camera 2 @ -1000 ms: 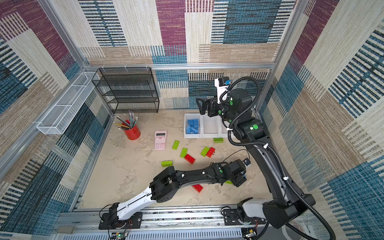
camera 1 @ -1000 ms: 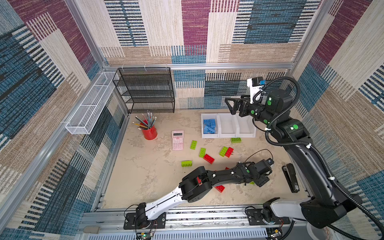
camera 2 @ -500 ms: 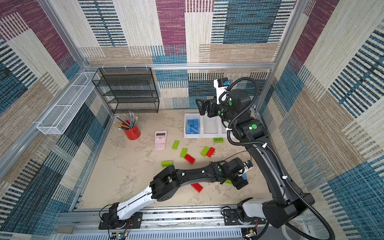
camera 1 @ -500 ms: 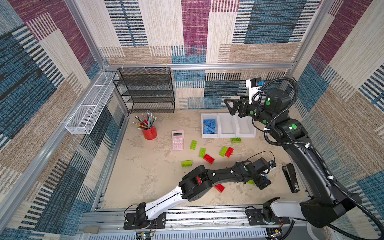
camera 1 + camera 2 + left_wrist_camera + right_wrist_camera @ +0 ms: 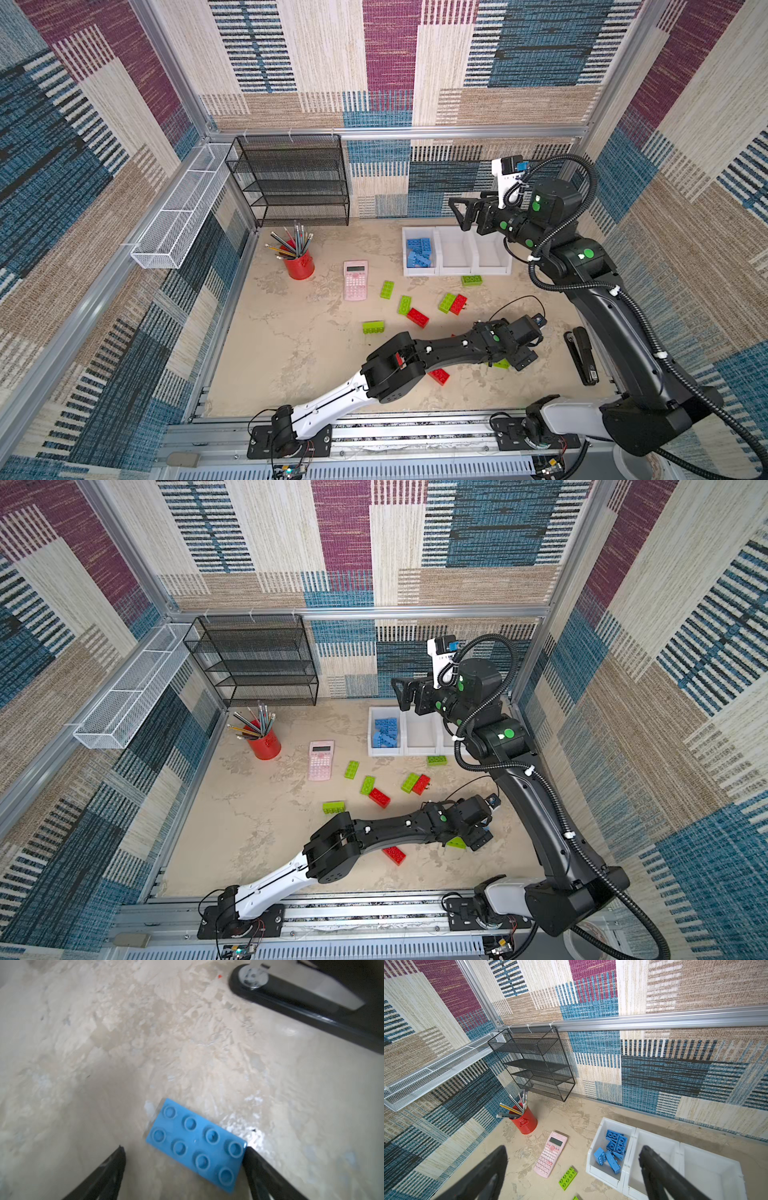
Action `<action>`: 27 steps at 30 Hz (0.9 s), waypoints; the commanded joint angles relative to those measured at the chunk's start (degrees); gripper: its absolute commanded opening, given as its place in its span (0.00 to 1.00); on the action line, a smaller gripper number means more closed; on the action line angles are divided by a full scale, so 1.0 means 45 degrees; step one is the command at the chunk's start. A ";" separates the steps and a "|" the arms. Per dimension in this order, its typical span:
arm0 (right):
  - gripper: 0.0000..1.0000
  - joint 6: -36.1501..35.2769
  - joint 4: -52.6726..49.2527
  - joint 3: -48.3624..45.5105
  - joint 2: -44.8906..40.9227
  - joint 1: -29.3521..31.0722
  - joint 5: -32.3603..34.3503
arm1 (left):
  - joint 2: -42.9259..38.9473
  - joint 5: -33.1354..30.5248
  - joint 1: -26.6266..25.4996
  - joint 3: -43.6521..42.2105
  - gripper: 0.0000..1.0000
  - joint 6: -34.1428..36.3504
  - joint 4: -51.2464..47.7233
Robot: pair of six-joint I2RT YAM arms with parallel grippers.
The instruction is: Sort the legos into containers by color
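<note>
Holds the left claw [image 5: 184,1148] wide open and low over the counter [image 5: 145,1043], straddling a blue lego [image 5: 195,1145] that lies flat, studs up, with one fingertip [image 5: 252,1154] touching its corner and nothing gripped. Holds the right claw [image 5: 459,214] fully spread and empty up above the containers [image 5: 457,271], where more blue legos [image 5: 419,251] lie in the leftmost one. Has green legos [image 5: 387,289] and red legos [image 5: 417,318] scattered on the counter in front of them.
</note>
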 commanded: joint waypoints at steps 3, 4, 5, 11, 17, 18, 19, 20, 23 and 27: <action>1.00 0.0029 0.0472 0.0260 0.0115 0.0019 -0.0258 | -0.1160 -0.1351 0.0104 -0.1703 0.89 -0.0624 -0.0097; 1.00 0.0039 0.0453 0.0314 0.0168 0.0019 -0.0276 | -0.1334 -0.1383 0.0139 -0.1960 0.89 -0.0672 -0.0035; 1.00 0.0027 0.0436 0.0389 0.0212 0.0018 -0.0302 | -0.1509 -0.1448 0.0198 -0.2224 0.89 -0.0757 0.0002; 1.00 0.0053 0.0443 0.0565 0.0368 0.0019 -0.0415 | -0.2232 -0.1306 0.0778 -0.3374 0.90 -0.1401 0.0180; 1.00 -0.0039 0.0317 0.0740 0.0461 0.0019 -0.0383 | -0.3016 -0.0488 0.0934 -0.4277 0.92 -0.1693 0.1139; 1.00 -0.0073 0.0295 0.0779 0.0465 0.0019 -0.0346 | -0.3085 -0.0229 0.0922 -0.4293 0.94 -0.1828 0.1248; 1.00 -0.0103 0.0277 0.0782 0.0448 0.0026 -0.0320 | -0.3156 -0.0009 0.0911 -0.4316 0.96 -0.1957 0.1405; 1.00 -0.0114 0.0269 0.0761 0.0440 0.0019 -0.0298 | -0.3229 0.0184 0.0899 -0.4340 0.98 -0.2077 0.1606; 1.00 -0.0120 0.0277 0.0704 0.0431 0.0019 -0.0267 | -0.3241 0.0571 0.0764 -0.4183 1.00 -0.2354 0.2103; 1.00 -0.0126 0.0331 0.0586 0.0415 0.0019 -0.0354 | -0.1983 0.0217 0.0453 -0.2012 1.00 -0.2201 0.0930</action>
